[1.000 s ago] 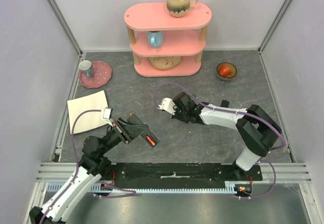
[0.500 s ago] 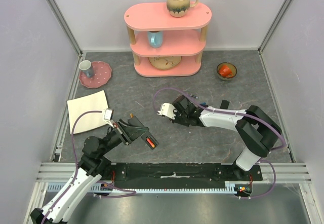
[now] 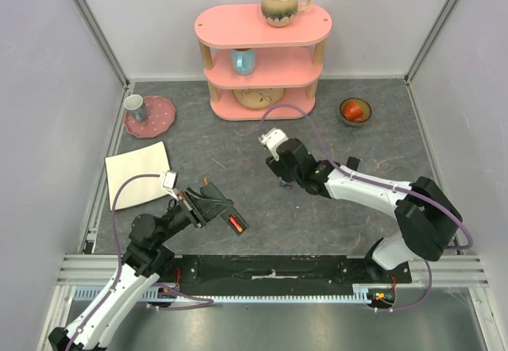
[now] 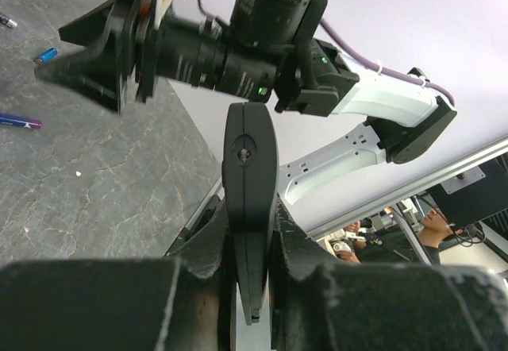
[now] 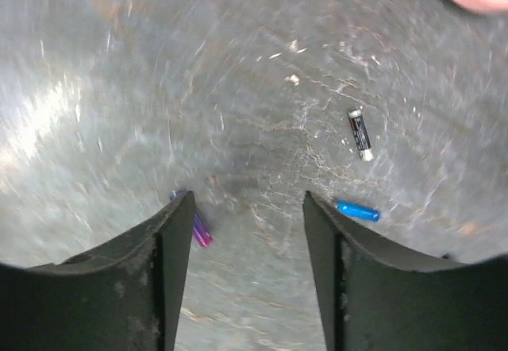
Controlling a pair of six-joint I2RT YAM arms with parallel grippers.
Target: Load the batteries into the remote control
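Black plastic fills the left pincer (image 4: 250, 275): it is clenched on the slim remote control (image 4: 248, 208), held up off the surface (image 5: 238, 89) near the left arm's base. A red-orange battery (image 3: 236, 224) appears to sit already in the remote's near end.

The step in hand looks like fetching the next cell. The right pincer (image 5: 248, 200) hangs above the surface, released, with nothing between its jaws. The purple battery (image 5: 198, 230) lies just beside one finger and is partly hidden by it. The blue battery (image 5: 357, 210) lies near the outside of the other finger, and the dark grey battery (image 5: 360, 134) is farther off on that side. None lies in the middle of the gap.

Next, the right pincer probably needs to shift sideways until one cell is centred, straddle its thin body, descend and close gently, since such a small cylinder could roll away.
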